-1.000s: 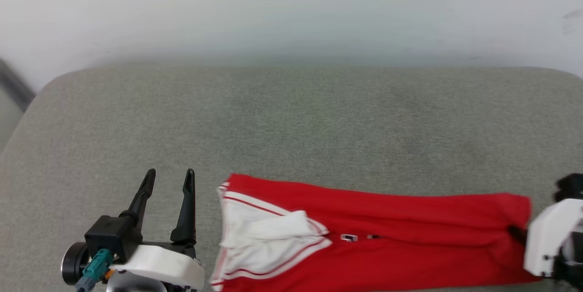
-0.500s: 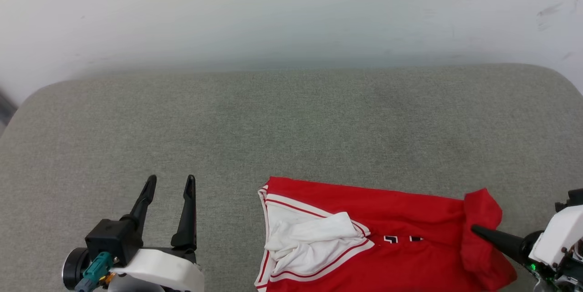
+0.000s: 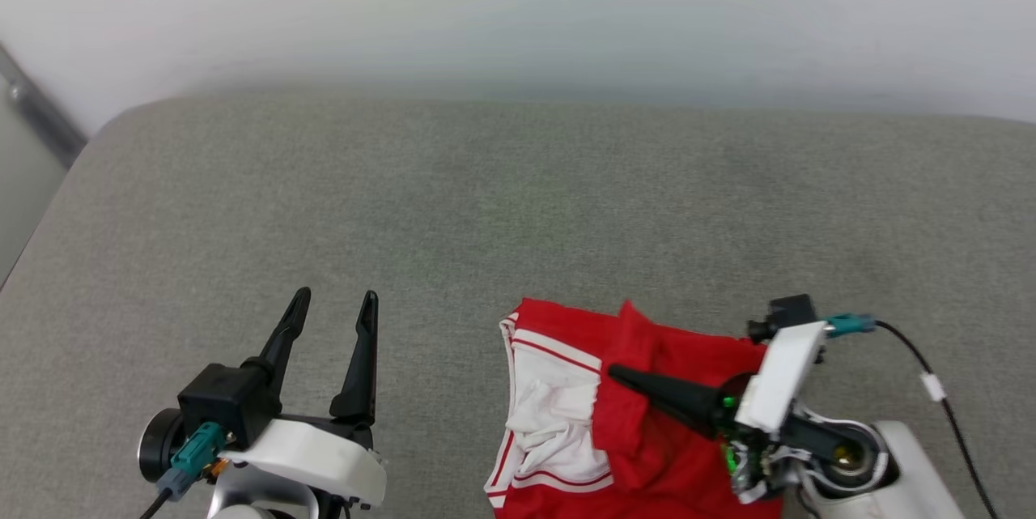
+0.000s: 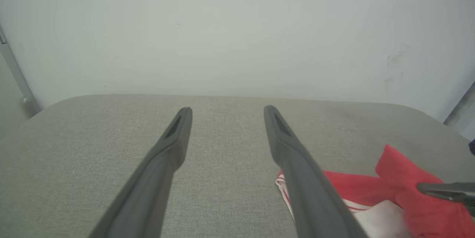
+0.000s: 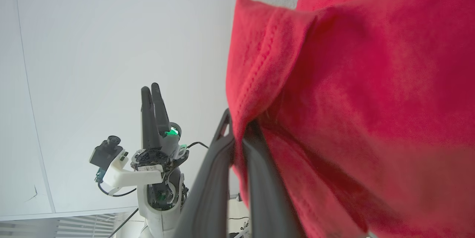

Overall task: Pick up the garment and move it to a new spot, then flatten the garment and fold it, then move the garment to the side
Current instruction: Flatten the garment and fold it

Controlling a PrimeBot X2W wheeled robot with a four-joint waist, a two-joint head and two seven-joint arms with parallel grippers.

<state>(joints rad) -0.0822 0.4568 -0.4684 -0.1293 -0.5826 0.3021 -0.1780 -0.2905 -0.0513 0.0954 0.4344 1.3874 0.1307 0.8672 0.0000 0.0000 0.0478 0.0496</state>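
The garment (image 3: 647,422) is a red shirt with white, red-striped sleeves, lying near the front edge of the grey cushioned surface (image 3: 518,203). My right gripper (image 3: 617,373) is shut on the garment's red hem, which is lifted and carried leftward over the rest of the shirt. In the right wrist view the red cloth (image 5: 352,100) is pinched between the two dark fingers (image 5: 256,163). My left gripper (image 3: 333,302) stands open to the left of the garment, apart from it, nothing between its fingers. The left wrist view shows the garment (image 4: 371,197) at lower right.
A pale wall (image 3: 518,9) rises behind the grey surface. A metal rail (image 3: 40,110) runs along the wall at far left. The right arm's black cable (image 3: 931,377) trails at the right. The left arm (image 5: 156,156) appears in the right wrist view.
My right gripper has carried the garment's hem leftward, folding the right part over the middle; the garment looks much shorter. The left gripper stays open. The head camera has shifted.
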